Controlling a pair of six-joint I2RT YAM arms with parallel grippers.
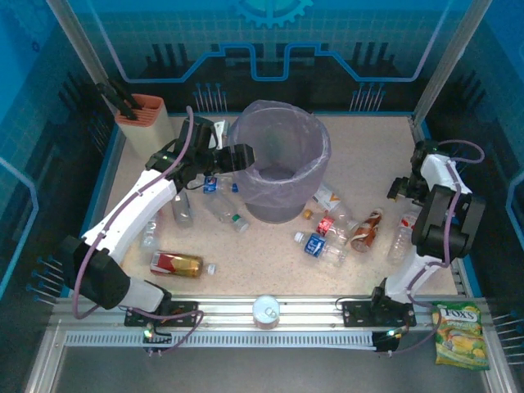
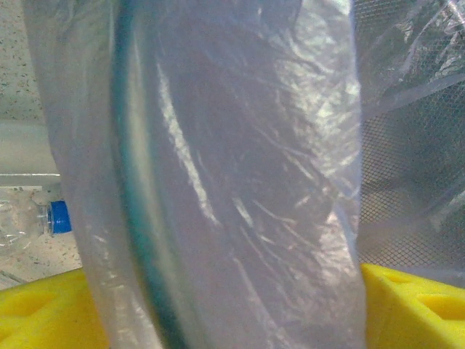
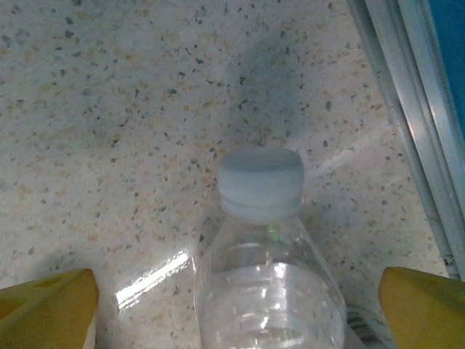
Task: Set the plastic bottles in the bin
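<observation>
Speckled beige table [image 1: 368, 147], blue walls [image 1: 24, 98]; left gripper [image 2: 225, 291] gapes wide at the bin [image 1: 278, 196] rim; right of the bin, right gripper [image 3: 240, 291] gapes astride a bottle [image 3: 265, 254], unclamped.

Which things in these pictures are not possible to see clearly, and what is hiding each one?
Top external: the floor of the bin is dim under its bag, so bottles inside cannot be told.
Left wrist: the blue-capped bottle is cut off by the left edge.
Right wrist: the clear bottle has its lower body cut off by the bottom edge.
</observation>
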